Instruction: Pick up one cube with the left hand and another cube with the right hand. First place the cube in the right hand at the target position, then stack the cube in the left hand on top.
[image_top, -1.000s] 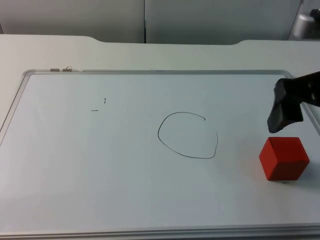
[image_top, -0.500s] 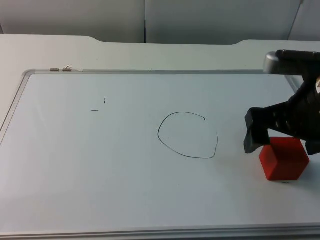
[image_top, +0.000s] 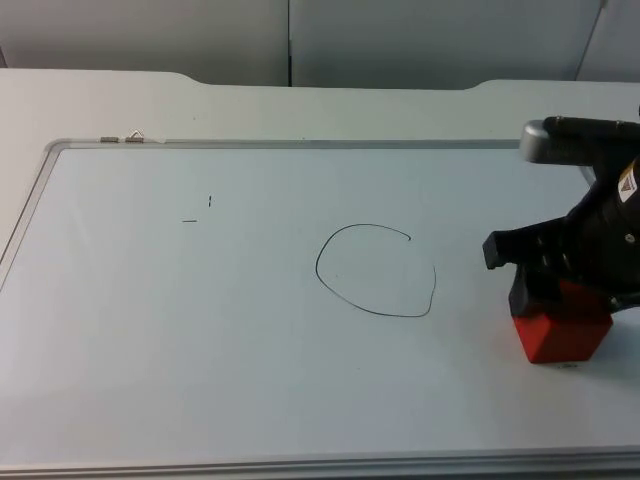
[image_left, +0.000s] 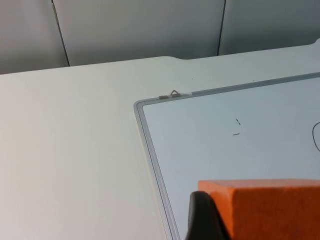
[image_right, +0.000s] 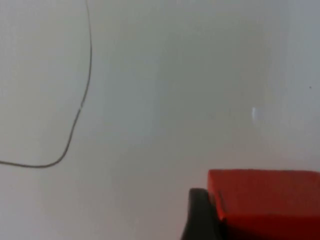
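A red cube (image_top: 560, 335) lies on the whiteboard to the right of a hand-drawn black circle (image_top: 376, 270). My right gripper (image_top: 562, 300) is down over the cube's top and straddles it. In the right wrist view the red cube (image_right: 265, 200) lies just past an arc of the circle (image_right: 80, 110). An orange cube (image_left: 265, 207) is held clear of the table, with my left gripper (image_left: 270, 225) shut on it.
The whiteboard (image_top: 200, 350) with a metal frame (image_left: 150, 150) covers most of the table. A small clip (image_top: 122, 138) sits on its far left corner, and two short pen marks (image_top: 198, 210) lie left of the circle. The grey partition wall (image_top: 300, 40) stands behind.
My right gripper came in from the right edge and dropped onto the red cube. The cube has stayed where it was.
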